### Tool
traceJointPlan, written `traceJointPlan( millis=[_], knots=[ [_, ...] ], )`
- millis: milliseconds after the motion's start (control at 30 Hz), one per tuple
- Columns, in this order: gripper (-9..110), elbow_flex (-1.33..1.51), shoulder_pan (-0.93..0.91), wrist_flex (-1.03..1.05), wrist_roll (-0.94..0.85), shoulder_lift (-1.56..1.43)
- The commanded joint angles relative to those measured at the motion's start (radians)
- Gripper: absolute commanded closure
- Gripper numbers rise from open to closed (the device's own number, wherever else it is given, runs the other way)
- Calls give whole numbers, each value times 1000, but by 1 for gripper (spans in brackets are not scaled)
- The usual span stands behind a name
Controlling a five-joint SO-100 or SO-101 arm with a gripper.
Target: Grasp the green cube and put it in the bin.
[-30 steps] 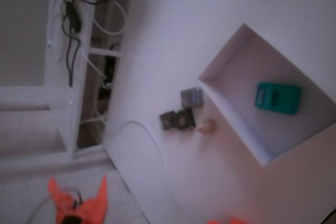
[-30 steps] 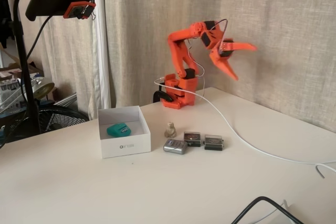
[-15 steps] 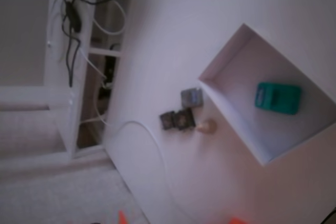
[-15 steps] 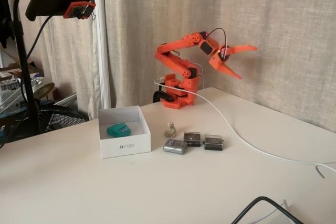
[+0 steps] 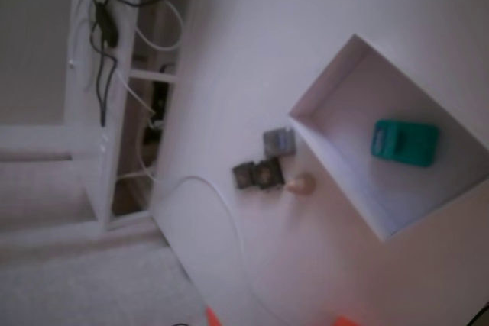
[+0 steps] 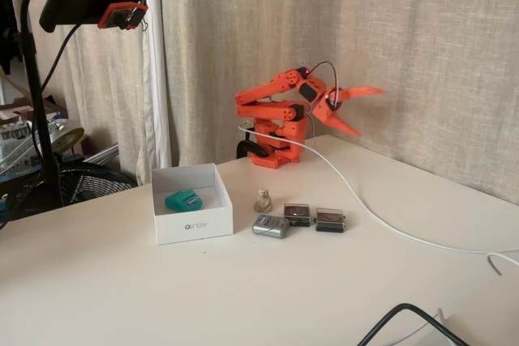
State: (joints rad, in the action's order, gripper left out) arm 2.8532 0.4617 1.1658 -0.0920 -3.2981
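The green cube (image 5: pixel 405 143) lies inside the bin (image 5: pixel 333 163), a white shallow box, near its middle. The side-on fixed view shows the same cube (image 6: pixel 183 199) resting on the floor of the bin (image 6: pixel 193 225) at the table's left. My orange gripper (image 6: pixel 370 111) hangs in the air at the back of the table, beside the arm's base, far from the bin. Its fingers are spread wide and hold nothing. In the top-down fixed view only two small orange tips (image 5: pixel 210 316) show at the bottom edge.
Dark grey square pieces (image 6: pixel 298 214) and a small beige figurine (image 6: pixel 263 200) sit just right of the bin. A white cable (image 6: pixel 369 210) runs from the arm's base across the table. A camera on a black stand (image 6: pixel 89 6) rises at the left. A white shelf frame (image 5: pixel 99 112) stands beside the table.
The arm has folded down and back toward its base, and the gripper has dropped lower while staying open. The cube has stayed in the bin.
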Motion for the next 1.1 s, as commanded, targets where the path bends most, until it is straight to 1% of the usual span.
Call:
traceJointPlan(
  millis=[0, 67, 233, 300, 400, 467, 500, 533, 567, 1067],
  knots=[
    [50, 5, -3, 67, 2, -18],
    [52, 18, -6, 107, 2, -18],
    [66, 52, -20, 184, 2, -18],
    [71, 66, -23, 181, 3, -18],
    [86, 89, -25, 172, 3, -18],
    [97, 89, -25, 172, 2, -18],
    [99, 89, -25, 172, 2, -18],
    [107, 89, -25, 172, 2, -18],
    [110, 89, -25, 172, 2, -18],
    [110, 89, -25, 172, 6, -18]
  ],
)
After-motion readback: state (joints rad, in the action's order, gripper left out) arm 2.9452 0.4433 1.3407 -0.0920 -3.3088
